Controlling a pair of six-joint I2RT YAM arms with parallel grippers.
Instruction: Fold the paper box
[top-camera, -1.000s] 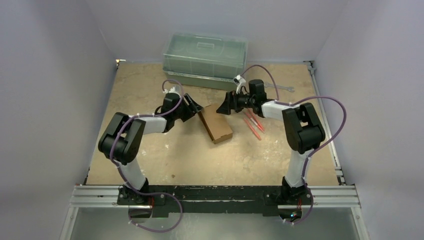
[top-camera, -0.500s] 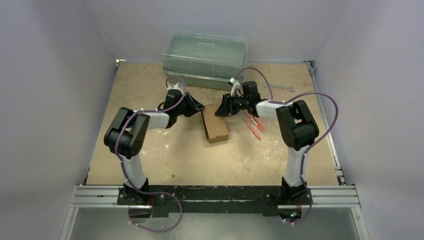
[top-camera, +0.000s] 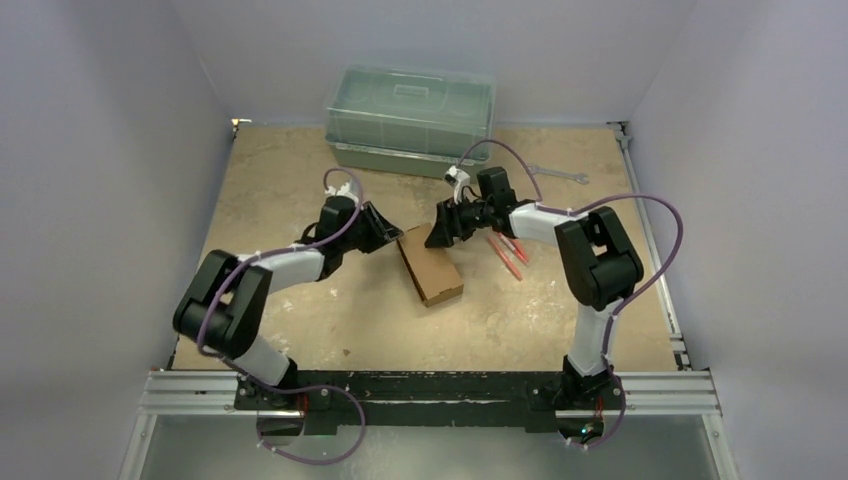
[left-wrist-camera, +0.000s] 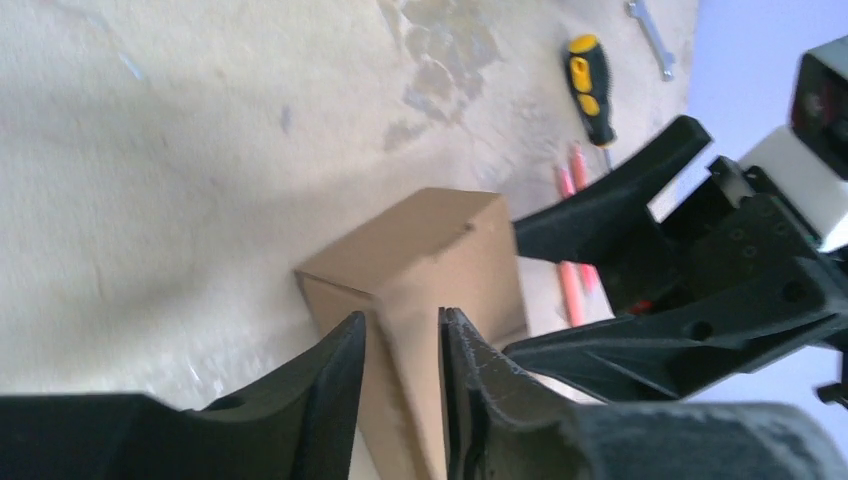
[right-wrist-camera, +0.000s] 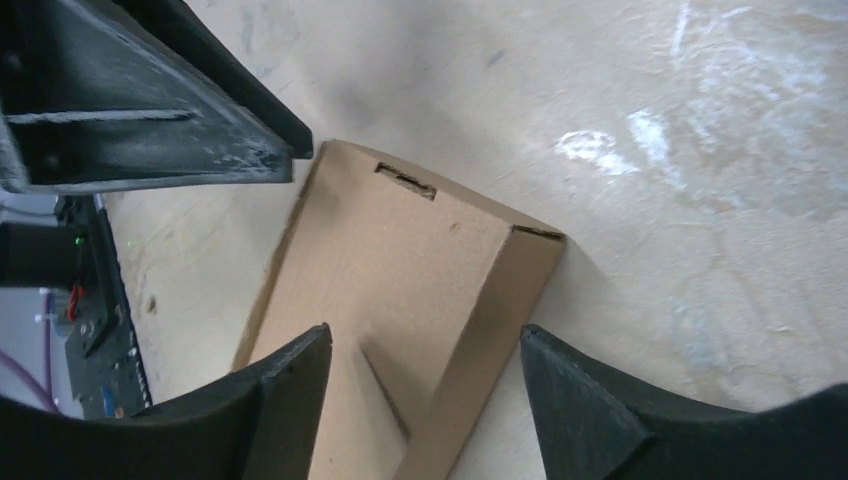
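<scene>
The paper box (top-camera: 430, 266) is a small brown carton lying on the tan table between the two grippers. My left gripper (top-camera: 392, 236) is at its far left corner. In the left wrist view the left gripper (left-wrist-camera: 403, 335) has its jaws nearly together, with the box's (left-wrist-camera: 440, 250) corner edge seen between them. My right gripper (top-camera: 438, 234) is at the box's far end, facing the left one. In the right wrist view the right gripper (right-wrist-camera: 425, 345) is open, one finger over the box's (right-wrist-camera: 400, 270) top face and the other outside its side wall.
A large green-grey lidded plastic container (top-camera: 410, 120) stands at the back. Two red pens (top-camera: 508, 250) lie right of the box under the right arm. A wrench (top-camera: 560, 177) lies at the back right. A yellow-black screwdriver (left-wrist-camera: 590, 85) lies near the pens.
The left arm has swung its elbow out to the left and its gripper has stayed at the box's corner. The right gripper has moved left and nearer. The box has turned slightly.
</scene>
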